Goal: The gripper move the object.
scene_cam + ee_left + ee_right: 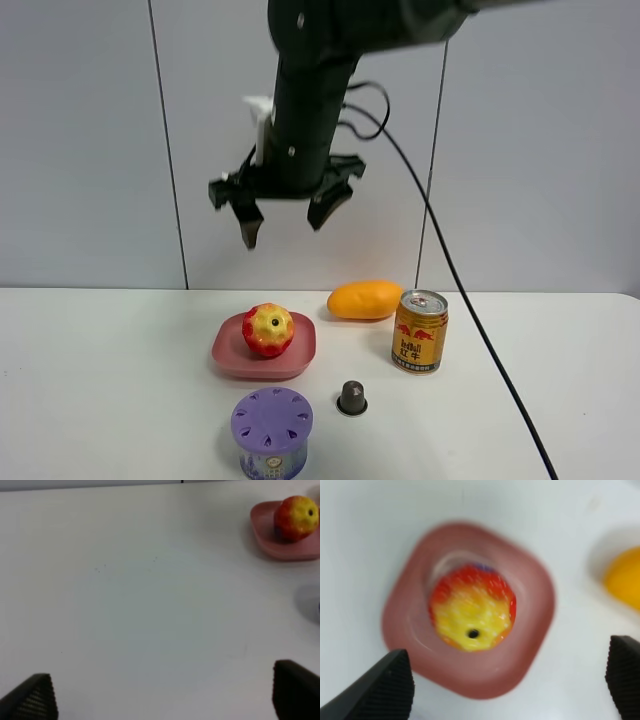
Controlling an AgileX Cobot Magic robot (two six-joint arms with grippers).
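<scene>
- Purple vented round canister (271, 431) sits closest to the lens, just in front of the pink rounded-square plate (298, 358).
- Glossy red-and-yellow toy apple (268, 330) rests on that plate.
- Black two-fingered claw (286, 214) hangs wide open, well above it.
- I'd drop straight down, centred on the stem hole, and straddle the apple before squeezing.

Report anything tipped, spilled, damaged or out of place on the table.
Nothing stands out. The apple sits in the pink dish; the can, purple jar and small capsule stand upright; the mango lies behind. The right pincer hangs open above.
</scene>
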